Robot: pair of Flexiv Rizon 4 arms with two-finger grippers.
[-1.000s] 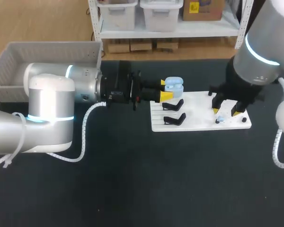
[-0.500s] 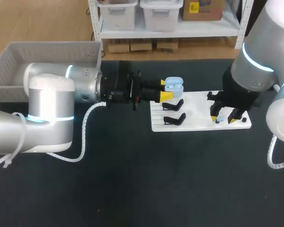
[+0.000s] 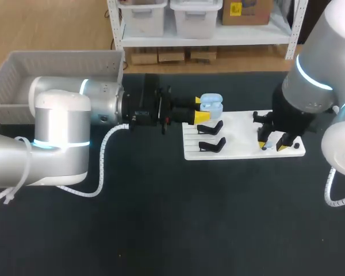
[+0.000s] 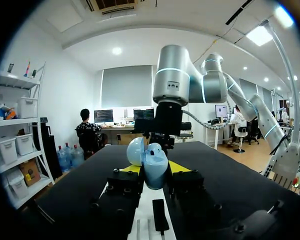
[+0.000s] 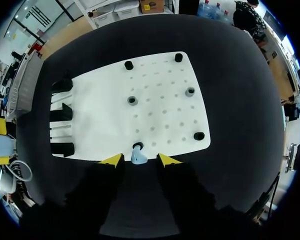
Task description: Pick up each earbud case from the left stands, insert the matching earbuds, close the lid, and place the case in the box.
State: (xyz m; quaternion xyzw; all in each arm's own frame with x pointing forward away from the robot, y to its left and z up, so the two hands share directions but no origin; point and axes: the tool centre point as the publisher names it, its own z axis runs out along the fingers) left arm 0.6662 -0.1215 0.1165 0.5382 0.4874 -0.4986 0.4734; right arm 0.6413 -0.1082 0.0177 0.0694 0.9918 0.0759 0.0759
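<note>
straddling a small pale blue earbud (image 5: 138, 158), the right tool (image 5: 139, 160) hangs over the white board (image 5: 160, 100) with its two yellow tips apart, one on each side of the earbud and a thin gap showing on both sides, so it is not clamped on anything. the earbud sits on a little dark peg close to the board's near edge, toward its right corner. the coming move, as i judge it, turns on this: the earbud already lies right on the line between the tips, so the right tool needs only to close, not to shift sideways. after that the carry runs across the board toward its far left corner, where the left tool (image 3: 200, 108) is clamped on the light blue case (image 3: 211, 104), a yellow tip pressed to each side of it. the case is held above that corner with its lid open, well apart from the earbud. from the left wrist view the lid leans away from the body of the case, but which way the sockets face i cannot tell. three black stands (image 3: 211, 127) lie along the board's left edge, just beside the held case. the grey box (image 3: 57, 60) sits at the tabletop's far left corner, behind the left arm, which is the nearer one to it.
</note>
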